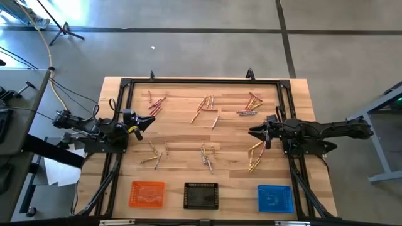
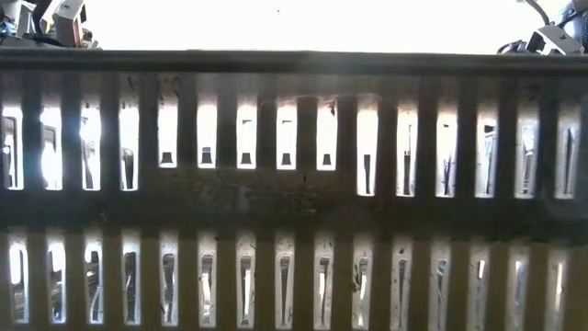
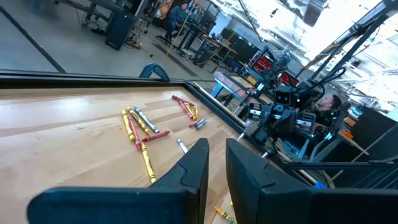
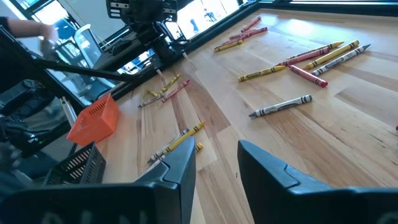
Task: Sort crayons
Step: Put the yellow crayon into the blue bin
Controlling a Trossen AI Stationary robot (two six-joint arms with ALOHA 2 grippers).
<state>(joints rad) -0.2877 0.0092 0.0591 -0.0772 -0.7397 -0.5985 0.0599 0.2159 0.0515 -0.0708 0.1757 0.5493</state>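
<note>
Crayons in yellow, red and grey lie flat on the wooden table [image 1: 182, 135] in several small clusters: three along the far side [image 1: 154, 102] [image 1: 206, 107] [image 1: 251, 103] and three nearer [image 1: 154, 156] [image 1: 207, 156] [image 1: 254, 157]. My left gripper [image 1: 151, 121] hovers at the table's left side, open by a narrow gap [image 3: 216, 168], with nothing between its fingers. My right gripper [image 1: 253, 133] hovers at the right side, open [image 4: 216, 171] and also empty. A lone grey crayon [image 4: 281, 107] lies ahead of it. Both grippers point toward the table's middle.
Three square trays stand along the near edge: orange [image 1: 147, 194], black [image 1: 201, 195] and blue [image 1: 275, 198]. The black tray's slotted wall [image 2: 294, 184] fills the low view. A black frame [image 1: 201, 81] borders the table. Bare wood lies between the clusters.
</note>
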